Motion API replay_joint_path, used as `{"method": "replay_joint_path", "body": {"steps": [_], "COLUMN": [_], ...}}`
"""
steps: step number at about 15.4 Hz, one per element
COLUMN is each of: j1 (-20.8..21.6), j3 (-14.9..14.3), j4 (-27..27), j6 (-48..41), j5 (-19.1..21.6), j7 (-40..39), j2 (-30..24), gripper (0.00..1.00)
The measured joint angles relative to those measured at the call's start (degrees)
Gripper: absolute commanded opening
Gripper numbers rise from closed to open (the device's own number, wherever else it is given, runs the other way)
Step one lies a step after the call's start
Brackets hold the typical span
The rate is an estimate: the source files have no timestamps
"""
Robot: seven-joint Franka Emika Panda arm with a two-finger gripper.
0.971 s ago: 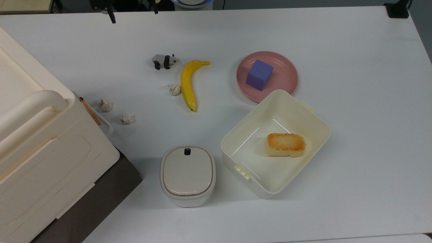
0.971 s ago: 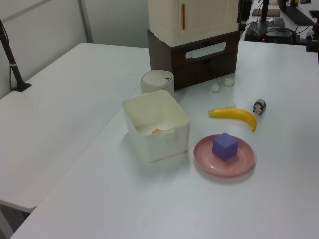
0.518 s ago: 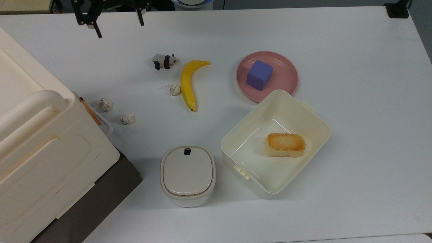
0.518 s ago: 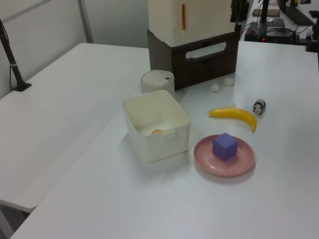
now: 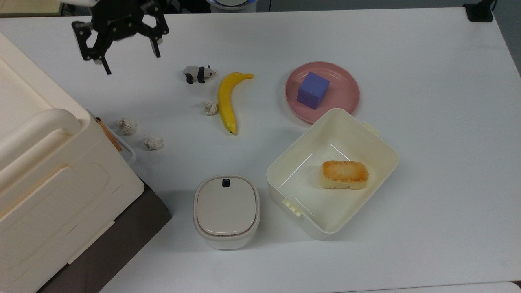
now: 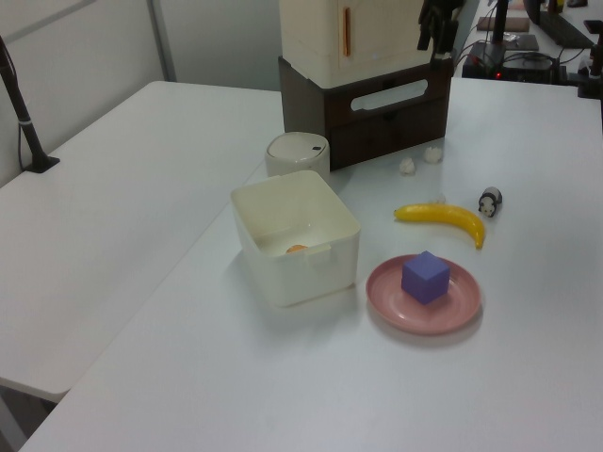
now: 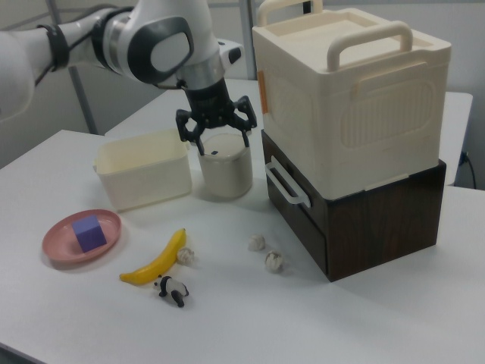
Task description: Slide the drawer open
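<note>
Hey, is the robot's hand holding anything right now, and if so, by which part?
Nothing is held. The hand is open and empty, in the air above the table.

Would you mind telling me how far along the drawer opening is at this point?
Nothing looks done: the drawer sits flush in its dark cabinet under the cream box. In hand: the gripper hangs above the table with fingers spread, holding nothing and apart from the white handle. Left: reach the handle, grip it and pull the drawer out.
</note>
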Motion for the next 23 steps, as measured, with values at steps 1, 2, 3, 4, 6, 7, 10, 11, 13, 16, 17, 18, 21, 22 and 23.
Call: {"method": "replay_joint_path", "body": {"steps": [1, 2, 3, 4, 6, 7, 10, 11, 13, 16, 17, 18, 21, 22, 23], "j1": [0.00, 0.01, 0.00, 0.01, 0.04, 0.04, -0.05, -0.08, -0.10, -0.05, 0.08, 0.24, 0.70, 0.71, 0.71], "j3": [0.00, 0.00, 0.00, 0.00, 0.01, 0.01, -0.14, -0.40, -1.17, -1.73, -1.72, -1.72, -1.72, -1.72, -1.72], "j4": [-0.11, -0.19, -0.26, -0.28, -0.25, -0.22, -0.12, -0.12, -0.20, -0.45, -0.61, -0.75, -1.17, -1.22, -1.23], "j6": [1.45, 3.01, 4.27, 5.47, 7.98, 8.51, 9.24, 9.89, 12.80, 14.54, 14.55, 14.55, 14.55, 14.55, 14.55], "j5": [-1.52, -2.73, -3.43, -3.82, -4.00, -4.01, -5.46, -6.16, -6.96, -7.27, -7.96, -9.13, -11.84, -12.02, -12.05], "j7": [-0.09, -0.14, -0.15, -0.15, -0.15, -0.15, -0.15, -0.15, -0.15, -0.16, -0.16, -0.16, -0.15, -0.15, -0.15], "j2": [1.27, 2.43, 3.45, 4.55, 7.09, 7.64, 8.07, 8.12, 8.71, 10.53, 10.90, 11.15, 11.65, 11.83, 11.99], "gripper": [1.00, 1.00, 1.00, 1.00, 1.00, 1.00, 1.00, 1.00, 1.00, 1.00, 1.00, 1.00, 1.00, 1.00, 1.00]}}
